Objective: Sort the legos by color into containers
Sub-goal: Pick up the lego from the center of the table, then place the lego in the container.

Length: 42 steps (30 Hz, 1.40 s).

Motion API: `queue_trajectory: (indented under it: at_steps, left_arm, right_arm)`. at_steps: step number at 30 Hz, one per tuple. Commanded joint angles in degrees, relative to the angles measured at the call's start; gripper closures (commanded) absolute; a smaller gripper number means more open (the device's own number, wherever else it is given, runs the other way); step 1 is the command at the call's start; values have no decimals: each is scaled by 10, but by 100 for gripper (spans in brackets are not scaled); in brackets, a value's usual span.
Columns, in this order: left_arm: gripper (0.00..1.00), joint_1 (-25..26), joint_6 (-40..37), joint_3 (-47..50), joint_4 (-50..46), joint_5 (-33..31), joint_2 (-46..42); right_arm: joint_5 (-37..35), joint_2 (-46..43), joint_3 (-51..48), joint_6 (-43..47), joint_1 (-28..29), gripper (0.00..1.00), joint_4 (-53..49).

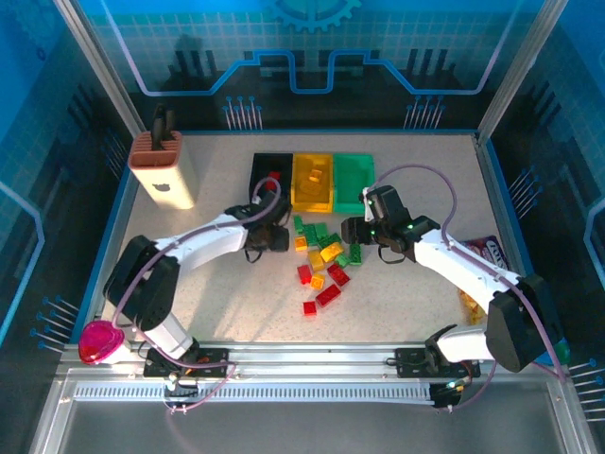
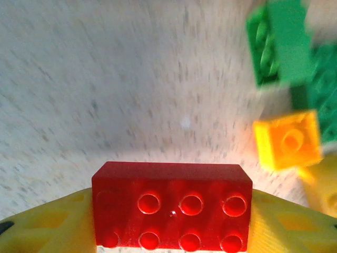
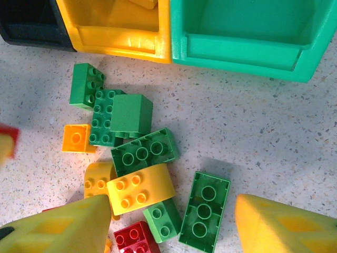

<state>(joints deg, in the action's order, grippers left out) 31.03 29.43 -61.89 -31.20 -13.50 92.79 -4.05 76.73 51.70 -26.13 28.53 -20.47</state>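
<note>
Legos (image 1: 321, 267) lie scattered mid-table; at their 12 o'clock the black bin (image 1: 264, 191) holds a red piece (image 1: 274, 176), the yellow bin (image 1: 312, 200) an orange piece (image 1: 316, 175), the green bin (image 1: 352, 185) beside them. Left claw (image 1: 280, 239), at the pile's 9 o'clock, is clamped on a long red brick (image 2: 171, 184), plain in the left wrist view. Right claw (image 3: 171, 216), at 3 o'clock, hangs spread apart over a flat green brick (image 3: 204, 211).

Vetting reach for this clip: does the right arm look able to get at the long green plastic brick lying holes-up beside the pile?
Probably yes: the right end effector hangs open over the long green plastic brick, with nothing on it.
</note>
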Motion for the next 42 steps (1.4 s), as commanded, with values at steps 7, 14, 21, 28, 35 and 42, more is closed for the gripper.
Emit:
queue_trajectory:
  at_steps: [7, 14, 21, 28, 35, 42]
  left_arm:
    - [50, -90, -54, -132, 28, 37, 39]
    - [50, -117, -71, -257, 10, 53, 146]
    - [12, -120, -72, -346, -31, 51, 190]
    - [9, -65, -99, -244, 8, 25, 63]
    - [13, 13, -90, -97, 27, 32, -54]
    - [19, 89, -21, 0, 10, 71, -99]
  right_arm:
    - [10, -27, -10, -16, 0, 36, 4]
    - [6, -55, -43, -23, -1, 36, 5]
    - [0, -73, -52, -23, -1, 36, 0]
    - [2, -74, -51, -24, -1, 35, 6]
    - [8, -60, -37, -22, -1, 35, 7]
    - [16, -44, -24, -25, -1, 36, 13]
